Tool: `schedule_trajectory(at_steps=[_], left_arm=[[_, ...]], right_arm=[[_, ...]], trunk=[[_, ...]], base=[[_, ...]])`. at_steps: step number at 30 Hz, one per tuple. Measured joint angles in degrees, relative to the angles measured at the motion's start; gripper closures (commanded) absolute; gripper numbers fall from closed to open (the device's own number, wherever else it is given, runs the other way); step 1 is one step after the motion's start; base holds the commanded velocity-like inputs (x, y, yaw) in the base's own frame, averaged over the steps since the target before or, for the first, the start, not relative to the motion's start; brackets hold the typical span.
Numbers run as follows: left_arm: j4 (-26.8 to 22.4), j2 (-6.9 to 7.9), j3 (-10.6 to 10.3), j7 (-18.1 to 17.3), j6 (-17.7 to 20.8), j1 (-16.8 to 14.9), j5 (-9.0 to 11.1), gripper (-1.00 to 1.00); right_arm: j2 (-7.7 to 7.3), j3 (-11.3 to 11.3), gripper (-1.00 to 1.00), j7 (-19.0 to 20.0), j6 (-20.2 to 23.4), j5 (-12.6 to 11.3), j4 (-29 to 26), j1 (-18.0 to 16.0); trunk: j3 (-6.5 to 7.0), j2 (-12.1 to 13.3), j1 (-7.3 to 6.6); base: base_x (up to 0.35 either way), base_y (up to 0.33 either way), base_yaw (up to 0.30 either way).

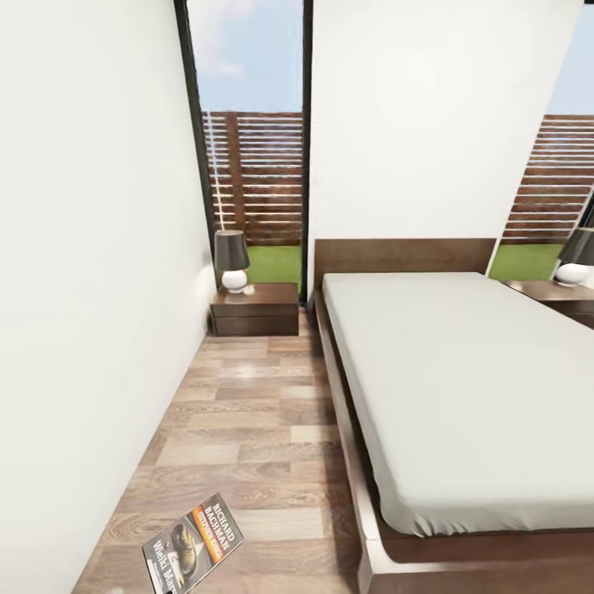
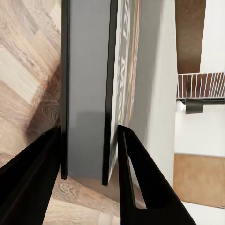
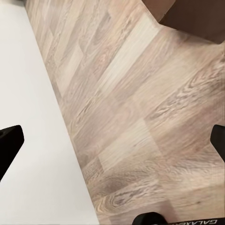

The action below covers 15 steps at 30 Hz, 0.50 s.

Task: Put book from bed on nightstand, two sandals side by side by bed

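At the head view's lower edge, the book (image 1: 194,554) is partly cut off, over the wood floor (image 1: 247,429) beside the bed (image 1: 462,388). Left tool (image 2: 89,154) is clamped on its edge; right tool (image 3: 112,140) fingers stand wide apart. Nightstand (image 1: 256,309) carries a lamp (image 1: 233,261).

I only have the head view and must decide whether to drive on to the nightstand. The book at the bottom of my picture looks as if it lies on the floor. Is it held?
Observer: Yes. In the left wrist view the book stands edge-on, clamped between the two fingers of the left gripper.
Operator: And the right gripper, is it carrying anything?
Observer: No. The right gripper is open with its fingertips wide apart, and nothing between them but the wood-plank floor beyond.
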Motion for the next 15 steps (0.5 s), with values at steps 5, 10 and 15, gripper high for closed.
schedule_trajectory(at_steps=[5,10,15], left_arm=[[0.0,0.00,0.0,0.0,0.0,0.0,0.0,1.00],[0.0,-0.03,0.0,0.0,0.0,0.0,0.0,1.00],[0.0,-0.06,-0.1,0.0,0.0,0.0,0.0,1.00]], right_arm=[[0.02,0.0,-1.00,0.0,0.1,0.0,0.0,0.0],[0.07,0.0,-1.00,0.0,0.2,0.0,0.0,0.0],[0.08,0.0,-1.00,-0.7,0.3,0.1,0.0,0.0]], trunk=[[0.00,0.0,0.00],[0.00,0.0,0.00],[0.00,0.0,0.00]], base=[[0.102,0.217,0.000],[0.100,0.216,0.000],[0.100,0.185,0.000]])
